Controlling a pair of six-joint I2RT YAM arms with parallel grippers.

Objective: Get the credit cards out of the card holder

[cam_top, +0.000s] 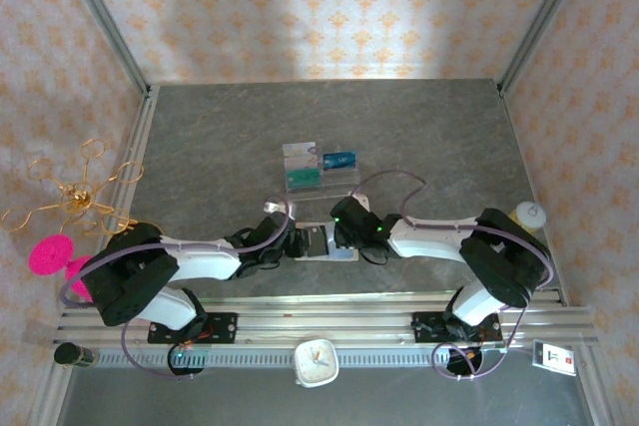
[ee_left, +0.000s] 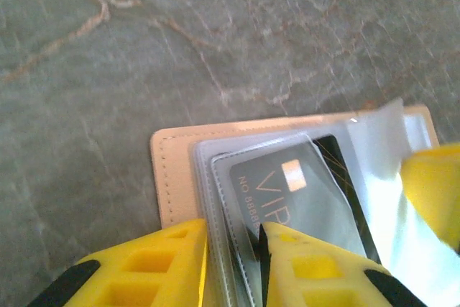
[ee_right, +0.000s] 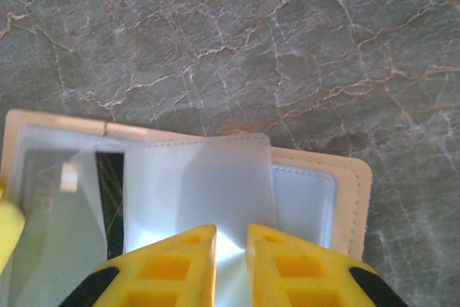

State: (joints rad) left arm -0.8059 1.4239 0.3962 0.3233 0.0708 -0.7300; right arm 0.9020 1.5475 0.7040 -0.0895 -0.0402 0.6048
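Close to the near edge of the counter (cam_top: 220, 147), the beige card holder (cam_top: 324, 243) lies open between the two arms, with both claws at it. The left claw (ee_left: 233, 267) is parted at the edge of its plastic sleeves, and the right claw (ee_right: 231, 253) grips a frosted sleeve page (ee_right: 194, 185), holding it turned up. A dark card (ee_left: 295, 192) marked VIP sits in the sleeve beneath, so the step looks like baring it; next, one claw would likely need to draw it out toward the clear tray (cam_top: 334, 183) farther back, where other cards (cam_top: 339, 159) lie.
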